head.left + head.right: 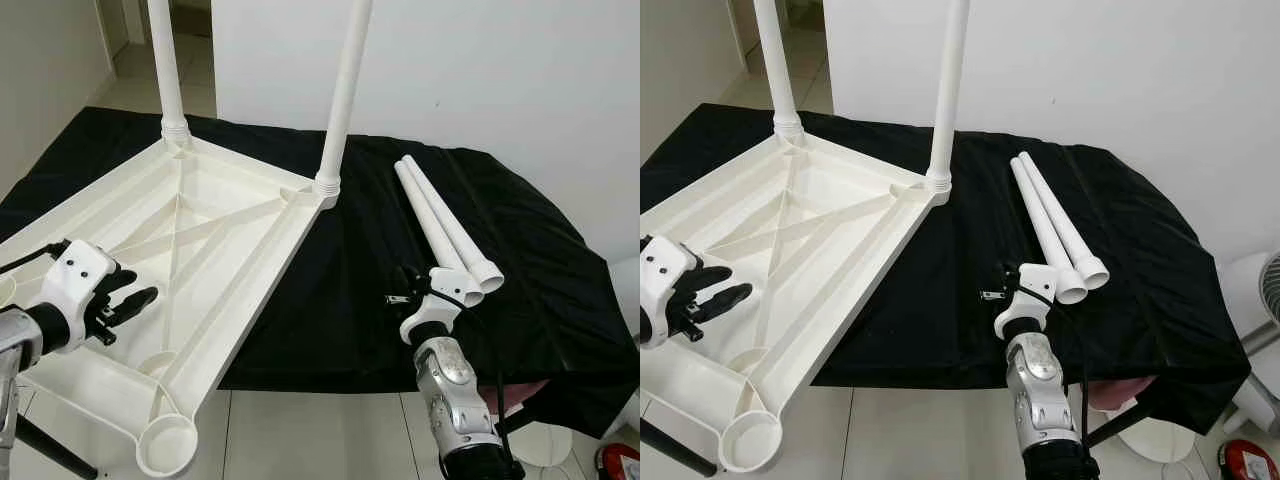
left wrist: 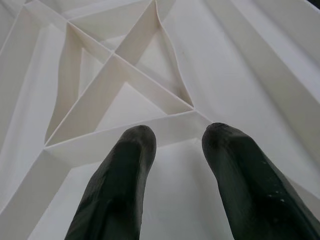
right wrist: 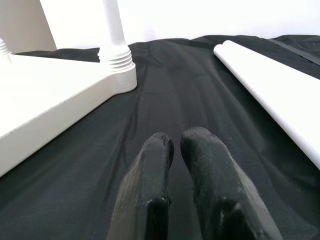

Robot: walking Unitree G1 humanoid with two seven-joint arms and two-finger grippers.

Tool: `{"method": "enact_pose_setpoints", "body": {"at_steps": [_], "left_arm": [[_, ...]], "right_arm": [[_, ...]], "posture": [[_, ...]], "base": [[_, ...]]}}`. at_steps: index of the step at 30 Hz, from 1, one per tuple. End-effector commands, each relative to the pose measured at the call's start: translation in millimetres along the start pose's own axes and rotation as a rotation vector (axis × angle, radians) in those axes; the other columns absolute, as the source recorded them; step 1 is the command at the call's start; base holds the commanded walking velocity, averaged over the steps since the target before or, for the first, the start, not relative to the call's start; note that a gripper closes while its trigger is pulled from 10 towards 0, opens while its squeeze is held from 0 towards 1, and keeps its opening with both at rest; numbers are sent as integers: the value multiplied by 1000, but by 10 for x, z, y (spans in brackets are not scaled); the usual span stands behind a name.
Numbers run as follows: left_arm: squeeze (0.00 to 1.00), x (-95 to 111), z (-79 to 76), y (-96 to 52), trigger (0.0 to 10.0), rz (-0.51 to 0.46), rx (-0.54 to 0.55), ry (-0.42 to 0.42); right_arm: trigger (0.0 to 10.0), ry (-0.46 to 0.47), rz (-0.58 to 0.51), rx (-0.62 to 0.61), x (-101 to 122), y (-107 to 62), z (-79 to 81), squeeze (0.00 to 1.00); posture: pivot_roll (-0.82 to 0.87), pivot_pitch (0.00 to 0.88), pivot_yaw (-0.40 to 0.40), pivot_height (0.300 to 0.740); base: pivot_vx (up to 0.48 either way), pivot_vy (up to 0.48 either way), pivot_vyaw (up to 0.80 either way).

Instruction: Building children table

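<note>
On the black cloth, your upturned tabletop [image 1: 200, 260] overhangs the edge (two legs fitted); press with the open, empty left gripper [image 2: 177, 137] and it tips. Right gripper [image 3: 175, 142], nearly closed, empty, sits beside two loose legs [image 1: 445, 225].

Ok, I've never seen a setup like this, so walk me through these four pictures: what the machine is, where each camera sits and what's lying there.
This is a humanoid robot with two silver arms, each ending in a black two-fingered claw. The two wide pictures come from cameras in its head, looking down. The close-ups come from cameras on its wrists, looking along the fingers.

A white plastic tabletop lies upside down on a black cloth. Two legs already stand in its far corner sockets; two loose legs lie side by side on the cloth.

The left claw hovers open over the tabletop's ribbed underside. The right claw, fingers nearly together, sits low over the cloth near the loose legs. Neither holds anything.
</note>
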State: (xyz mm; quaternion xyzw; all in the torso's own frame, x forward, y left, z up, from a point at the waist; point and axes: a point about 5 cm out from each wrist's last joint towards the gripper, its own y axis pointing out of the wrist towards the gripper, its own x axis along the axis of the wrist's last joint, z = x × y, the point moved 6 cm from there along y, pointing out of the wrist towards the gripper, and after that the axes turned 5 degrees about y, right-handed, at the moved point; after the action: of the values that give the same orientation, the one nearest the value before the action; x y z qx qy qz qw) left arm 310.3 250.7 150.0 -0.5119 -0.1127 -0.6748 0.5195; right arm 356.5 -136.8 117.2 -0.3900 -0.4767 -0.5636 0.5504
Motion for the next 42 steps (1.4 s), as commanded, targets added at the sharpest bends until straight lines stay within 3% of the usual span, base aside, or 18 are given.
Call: {"method": "enact_pose_setpoints", "body": {"at_steps": [1,7,11,12,14,20,25,36,37,42], "left_arm": [[0,-133,110,15,10000,80,135,73],[0,-332,-111,79,10000,185,38,190],[0,-311,-227,123,10000,170,-6,195],[0,-264,-422,217,10000,129,-72,171],[0,-255,-537,264,10000,111,-113,165],[0,-247,-613,335,10000,95,-133,163],[0,-68,-734,498,10000,14,-159,103],[0,209,-818,671,10000,-91,-154,22],[0,350,-896,761,10000,-139,-153,-15],[0,518,-974,833,10000,-198,-140,-73]], "right_arm": [[10000,3,3,-17,-5,-3,-43,0],[10000,2,3,-19,-1,-3,-54,0],[10000,1,3,-19,-2,-4,-54,0],[10000,1,3,-20,-2,0,-50,0],[10000,2,3,-20,-1,1,-46,0],[10000,3,7,-17,-15,-3,-36,0],[10000,6,6,-22,-20,-5,-32,0],[10000,3,-1,-40,-7,-42,-74,0],[10000,1,-3,-45,-4,-55,-87,0],[10000,-2,-8,-52,6,-61,-107,0]], "posture": [[55,0,-111,740],[50,0,-109,740],[50,0,-109,740],[46,0,-109,740],[46,0,-109,740],[45,0,-101,740],[34,0,-88,740],[11,0,-70,740],[-4,0,-57,740],[-9,0,-57,740]], "base": [[0,0,0],[0,0,0],[0,0,0],[0,0,0],[0,0,0],[0,0,0],[0,0,0],[0,0,0],[0,0,0],[0,0,0]]}}
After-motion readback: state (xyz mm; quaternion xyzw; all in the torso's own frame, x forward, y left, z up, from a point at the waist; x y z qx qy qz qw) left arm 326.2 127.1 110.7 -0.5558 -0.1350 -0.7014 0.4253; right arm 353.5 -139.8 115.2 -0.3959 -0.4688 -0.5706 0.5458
